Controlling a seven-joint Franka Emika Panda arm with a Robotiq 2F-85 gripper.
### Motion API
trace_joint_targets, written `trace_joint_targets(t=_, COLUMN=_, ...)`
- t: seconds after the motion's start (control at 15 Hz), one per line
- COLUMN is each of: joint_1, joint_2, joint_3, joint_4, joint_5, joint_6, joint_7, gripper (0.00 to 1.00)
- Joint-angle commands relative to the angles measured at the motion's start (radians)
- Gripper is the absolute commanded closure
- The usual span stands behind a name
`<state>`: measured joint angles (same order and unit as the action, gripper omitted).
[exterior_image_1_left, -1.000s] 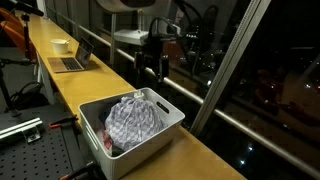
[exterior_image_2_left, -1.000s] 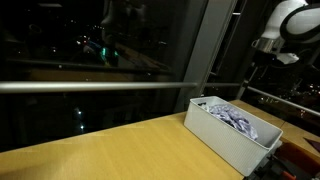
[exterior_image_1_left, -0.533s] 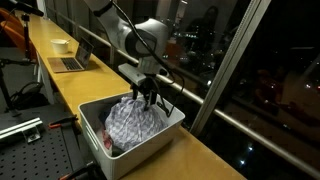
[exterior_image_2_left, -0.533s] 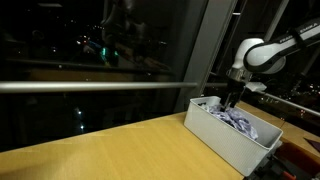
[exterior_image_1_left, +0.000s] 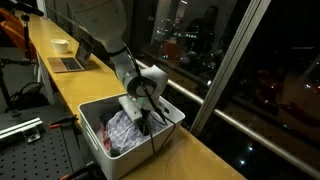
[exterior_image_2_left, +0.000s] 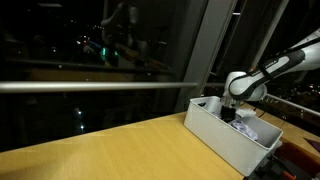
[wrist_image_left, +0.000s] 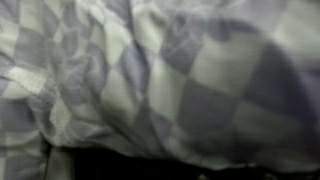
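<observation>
A checkered grey-and-white cloth (exterior_image_1_left: 120, 128) lies bunched in a white bin (exterior_image_1_left: 100, 145) on the wooden counter. It also shows in the bin (exterior_image_2_left: 215, 125) in an exterior view, as a crumpled heap (exterior_image_2_left: 250, 130). My gripper (exterior_image_1_left: 143, 117) has gone down into the bin and is pressed into the cloth; its fingers are still visible at the cloth in both exterior views (exterior_image_2_left: 233, 115). The wrist view is filled by the cloth (wrist_image_left: 160, 80), blurred and very close, and no fingertips show.
A laptop (exterior_image_1_left: 75, 58) and a white bowl (exterior_image_1_left: 61, 45) stand farther back on the counter. A window with a metal rail (exterior_image_1_left: 190, 100) runs along the counter's far side. A perforated metal table (exterior_image_1_left: 30, 150) stands beside the bin.
The arm has come down from above the bin into it. The gripper now sits in the cloth, which looks pressed lower and pushed aside.
</observation>
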<state>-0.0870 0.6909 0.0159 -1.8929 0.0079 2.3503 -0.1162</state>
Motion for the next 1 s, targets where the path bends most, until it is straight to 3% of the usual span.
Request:
trace_joint_targets(t=0.0, joint_1=-0.033, joint_2=0.133, joint_3=0.007, joint_4=0.095, joint_5=0.035, joint_6=-0.041, joint_7=-0.031, gripper=0.25)
trace_joint_targets(t=0.13, joint_1=-0.043, joint_2=0.091, joint_3=-0.001, joint_4=0.08, joint_5=0.04, joint_6=-0.081, joint_7=-0.03, gripper=0.33)
trace_joint_targets(t=0.4, joint_1=-0.075, joint_2=-0.017, joint_3=-0.001, joint_4=-0.005, joint_5=0.081, joint_6=-0.08, joint_7=-0.036, gripper=0.63)
trace_joint_targets(t=0.73, joint_1=-0.078, joint_2=-0.277, joint_3=-0.011, joint_4=-0.198, joint_5=0.102, joint_6=-0.078, joint_7=-0.046, gripper=0.99)
trace_joint_targets(t=0.93, joint_1=-0.065, joint_2=-0.422, joint_3=-0.019, joint_4=-0.259, joint_5=0.091, joint_6=-0.094, joint_7=-0.046, gripper=1.0)
